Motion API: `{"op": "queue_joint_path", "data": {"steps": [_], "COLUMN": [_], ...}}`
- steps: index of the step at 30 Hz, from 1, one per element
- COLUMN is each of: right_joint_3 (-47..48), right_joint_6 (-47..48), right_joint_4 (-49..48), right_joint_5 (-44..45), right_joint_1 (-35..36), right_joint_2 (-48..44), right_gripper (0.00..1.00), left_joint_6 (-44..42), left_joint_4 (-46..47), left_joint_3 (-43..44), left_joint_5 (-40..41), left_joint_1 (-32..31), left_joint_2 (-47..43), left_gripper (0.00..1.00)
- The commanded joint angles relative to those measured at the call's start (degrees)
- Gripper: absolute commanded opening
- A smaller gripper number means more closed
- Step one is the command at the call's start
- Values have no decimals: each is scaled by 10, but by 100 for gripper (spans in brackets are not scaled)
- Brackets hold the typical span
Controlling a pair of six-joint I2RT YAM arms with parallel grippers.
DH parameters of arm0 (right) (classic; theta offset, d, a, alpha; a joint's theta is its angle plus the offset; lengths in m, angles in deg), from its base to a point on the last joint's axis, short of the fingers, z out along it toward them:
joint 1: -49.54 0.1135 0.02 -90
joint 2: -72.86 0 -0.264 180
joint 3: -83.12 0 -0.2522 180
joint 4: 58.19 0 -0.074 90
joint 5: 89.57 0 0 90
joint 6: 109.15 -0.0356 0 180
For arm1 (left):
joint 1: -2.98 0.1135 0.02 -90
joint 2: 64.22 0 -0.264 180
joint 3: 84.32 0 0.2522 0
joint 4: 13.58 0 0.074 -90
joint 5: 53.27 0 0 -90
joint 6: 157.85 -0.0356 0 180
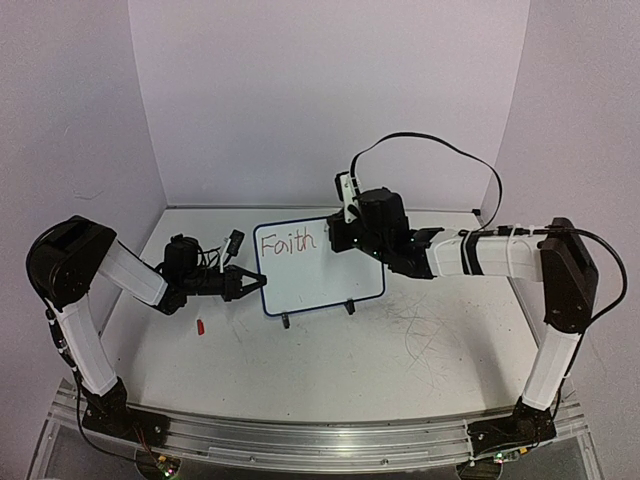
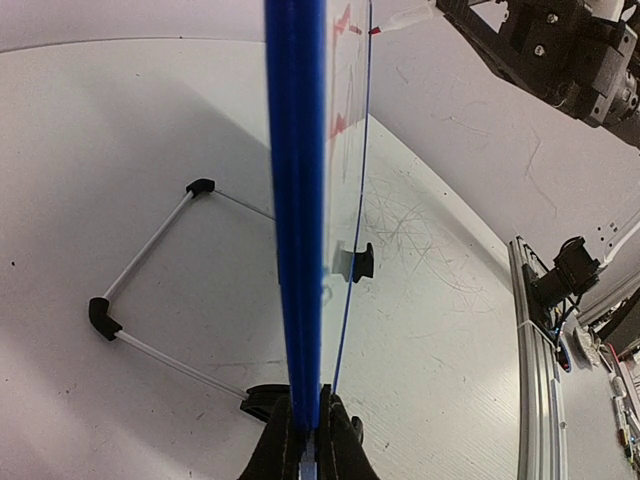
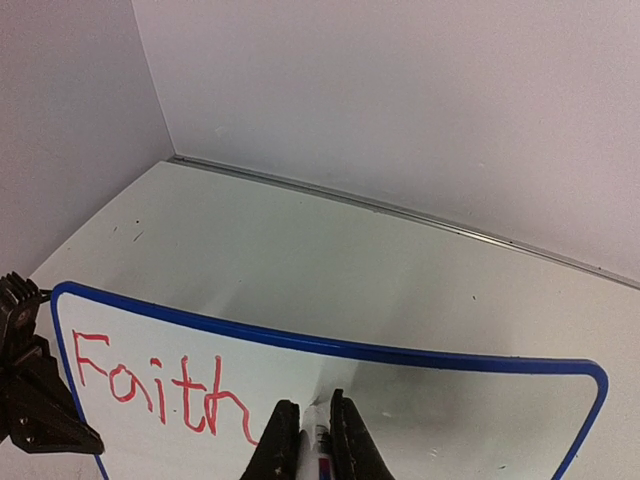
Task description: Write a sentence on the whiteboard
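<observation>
The whiteboard (image 1: 320, 272) stands upright on two black feet mid-table, blue-framed. On it the sentence (image 1: 285, 241) reads only "Faith" in red, top left. My left gripper (image 1: 250, 283) is shut on the board's left edge; in the left wrist view the jaws (image 2: 312, 432) pinch the blue frame (image 2: 297, 200) edge-on. My right gripper (image 1: 338, 236) is shut on a white marker (image 3: 321, 438), its tip against the board (image 3: 430, 410) just right of "Faith" (image 3: 160, 390). The marker tip also shows in the left wrist view (image 2: 385, 27).
A small red marker cap (image 1: 201, 326) lies on the table left of the board. The board's wire stand (image 2: 150, 270) spreads behind it. White walls enclose the back and sides. A metal rail (image 1: 320, 440) runs along the near edge.
</observation>
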State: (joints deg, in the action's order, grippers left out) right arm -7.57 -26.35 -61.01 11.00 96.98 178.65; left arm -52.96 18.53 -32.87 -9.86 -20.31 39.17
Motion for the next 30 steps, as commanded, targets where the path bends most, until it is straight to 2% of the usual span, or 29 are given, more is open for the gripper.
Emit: {"op": "queue_joint_path", "data": {"steps": [1, 30], "right_joint_3": [19, 24], "right_joint_6": [-5, -14], "right_joint_4": [-10, -2], "right_joint_5": [-2, 20], "right_joint_1": [4, 5], "right_joint_2": [3, 25], "right_gripper": [0, 0], "left_joint_6": [-22, -23], "left_joint_4": [-5, -14], "left_joint_3": [3, 5], "left_joint_5": [40, 40], "left_joint_1": [4, 4], "left_joint_2": [-15, -19], "left_gripper": [0, 0]}}
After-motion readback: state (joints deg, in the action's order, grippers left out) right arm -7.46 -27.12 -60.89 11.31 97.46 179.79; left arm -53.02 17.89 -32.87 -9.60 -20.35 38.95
